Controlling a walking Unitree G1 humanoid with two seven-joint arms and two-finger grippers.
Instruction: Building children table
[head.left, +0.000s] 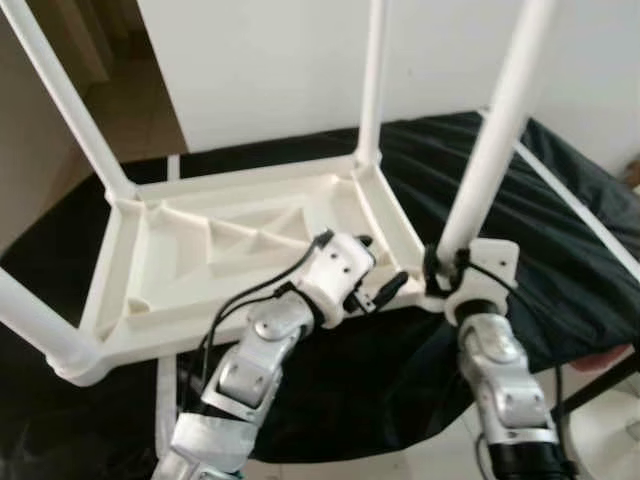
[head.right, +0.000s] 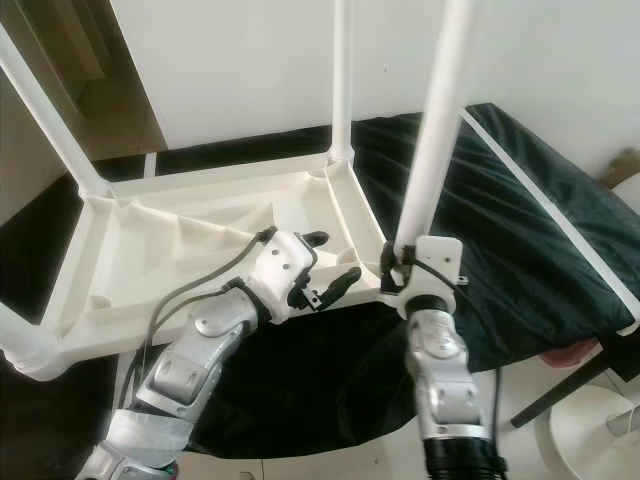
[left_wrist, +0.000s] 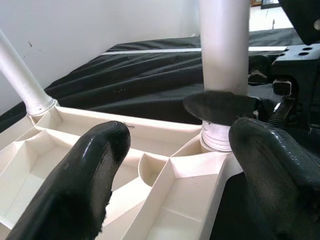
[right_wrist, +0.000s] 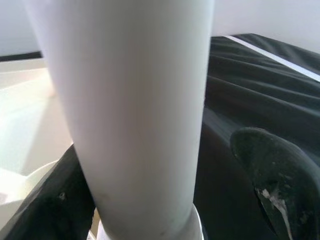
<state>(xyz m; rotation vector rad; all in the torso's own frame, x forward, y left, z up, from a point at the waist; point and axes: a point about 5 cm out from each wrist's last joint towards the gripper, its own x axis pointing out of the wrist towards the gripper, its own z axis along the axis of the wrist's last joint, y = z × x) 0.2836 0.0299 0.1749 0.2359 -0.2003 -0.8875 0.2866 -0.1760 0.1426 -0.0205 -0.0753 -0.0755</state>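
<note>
A white plastic children's table (head.left: 150, 335) lies upside down on a black cloth, its ribbed underside facing up. Its legs stand upright at the corners. The near-right leg (head.left: 495, 130) rises from its socket at the corner nearest me. My right gripper (head.left: 440, 268) straddles this leg just above the socket. In the right wrist view the leg (right_wrist: 130, 100) lies against one finger, with a gap to the other finger (right_wrist: 272, 175). My left gripper (head.left: 385, 262) hovers open over the table's near-right corner, beside that leg and holding nothing. Its fingers (left_wrist: 85, 175) spread wide.
The black cloth (head.left: 560, 230) with a white stripe covers the raised surface under the table and drops off at the near edge. A white wall (head.left: 270, 60) stands behind, a doorway at far left. A white round object (head.right: 590, 430) sits on the floor at lower right.
</note>
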